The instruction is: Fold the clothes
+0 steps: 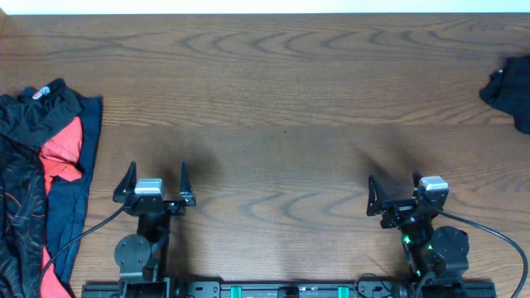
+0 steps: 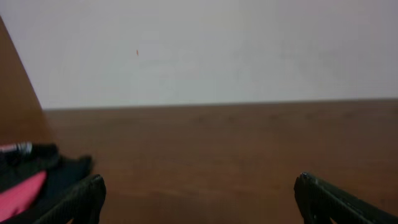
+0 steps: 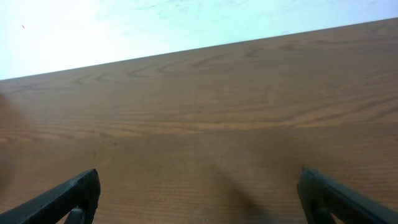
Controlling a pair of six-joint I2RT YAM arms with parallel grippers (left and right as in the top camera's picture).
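1. My left gripper has its two fingers spread wide apart. It holds nothing.
2. My right gripper is spread wide too, and it holds nothing.
3. Both sit near my edge of the brown table.
4. A pile of clothes, black, red and dark blue, lies at the table's left edge. It is near the left gripper but not touching it.
5. One more black piece lies at the far right edge, well apart from the right gripper.

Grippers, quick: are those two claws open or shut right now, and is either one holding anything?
Left gripper: open, holding nothing.
Right gripper: open, holding nothing.
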